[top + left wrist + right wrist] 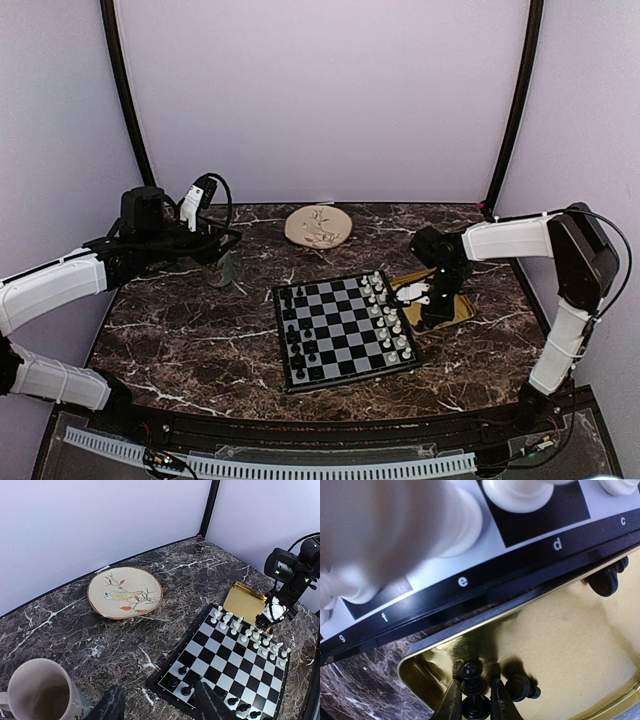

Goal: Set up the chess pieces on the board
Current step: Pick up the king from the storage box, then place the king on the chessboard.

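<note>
Board [545, 525] rim letters c–g; right gripper [473, 702] pinches chess piece [471, 674].

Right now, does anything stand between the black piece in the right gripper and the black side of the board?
Yes. The white pieces line the board edge beside the tray, across the black piece's way.

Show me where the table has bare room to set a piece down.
Bare marble table lies left of the board, nearer than the mug; a narrower strip runs between plate and board. Crowded: the white pieces and yellow tray, where the right fingers grip a black piece.
</note>
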Robot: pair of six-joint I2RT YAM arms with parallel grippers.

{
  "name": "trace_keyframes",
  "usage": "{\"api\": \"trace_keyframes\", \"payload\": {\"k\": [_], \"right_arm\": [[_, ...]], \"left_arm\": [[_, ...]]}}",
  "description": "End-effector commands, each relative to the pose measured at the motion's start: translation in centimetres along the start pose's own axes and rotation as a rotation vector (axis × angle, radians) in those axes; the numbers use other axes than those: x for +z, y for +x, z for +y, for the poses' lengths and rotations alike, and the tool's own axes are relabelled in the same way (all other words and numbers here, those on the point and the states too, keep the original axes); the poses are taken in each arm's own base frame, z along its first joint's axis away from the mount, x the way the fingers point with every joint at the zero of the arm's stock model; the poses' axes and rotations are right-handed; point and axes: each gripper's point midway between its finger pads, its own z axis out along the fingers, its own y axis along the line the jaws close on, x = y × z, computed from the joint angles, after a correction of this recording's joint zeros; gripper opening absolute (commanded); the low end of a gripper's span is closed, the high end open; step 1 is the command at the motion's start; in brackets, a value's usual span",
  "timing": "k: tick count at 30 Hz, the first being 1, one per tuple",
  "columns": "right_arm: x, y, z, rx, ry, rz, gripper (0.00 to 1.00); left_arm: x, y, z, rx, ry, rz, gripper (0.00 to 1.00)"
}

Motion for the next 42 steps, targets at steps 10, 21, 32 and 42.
{"api": "trace_keyframes", "payload": {"k": [10,21,32,42], "right_arm": [[-5.3,-4.5,0.2,0.112,-0.074,-0.364,0.14],[-13.2,-10.4,0.4,0.097,-0.124,-0.711,0.15],[-13.8,-19.0,2.9,0.021,-0.25,-1.011,0.17],[-9.0,-21.6,2.1,0.199,-0.225,-1.08,0.17]], "left_arm": [[-0.5,-1.9,-1.3,0.019,0.057,-0.061,0.49],[0.4,-1.1,-2.5,0.019,0.113,-0.038,0.49],[0.6,-1.5,-2.1,0.035,0.078,-0.056,0.5],[1.2,-1.0,-2.0,0.026,0.079,-0.044,0.5]]}}
